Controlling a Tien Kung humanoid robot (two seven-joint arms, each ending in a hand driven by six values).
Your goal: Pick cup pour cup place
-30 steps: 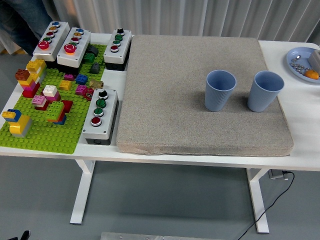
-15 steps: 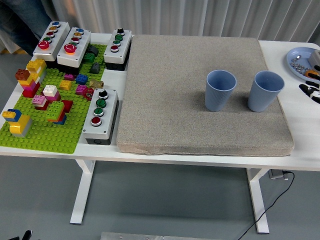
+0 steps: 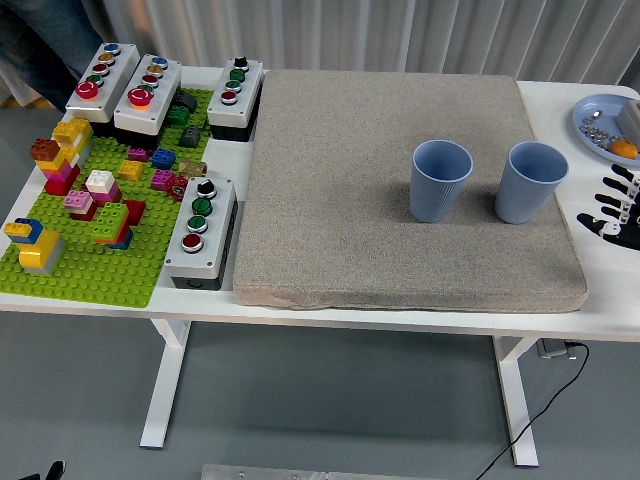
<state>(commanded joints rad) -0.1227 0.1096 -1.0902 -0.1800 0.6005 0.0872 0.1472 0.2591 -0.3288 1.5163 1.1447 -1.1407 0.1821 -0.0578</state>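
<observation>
2 blue ribbed cups, grey mat, green baseplate

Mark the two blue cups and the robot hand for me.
left blue cup [image 3: 440,190]: head view, on its ribbed side wall.
right blue cup [image 3: 527,193]: head view, on its side wall.
right robot hand [image 3: 615,208]: head view, at the picture's right edge, among its spread fingers.

Just off my right hand's spread fingers I see two matt blue cups, finely ribbed, plastic by the look. They stand on a coarse, felt-like grey mat. The table under my fingertips is smooth white. Beyond them, a glossy blue plate.
</observation>
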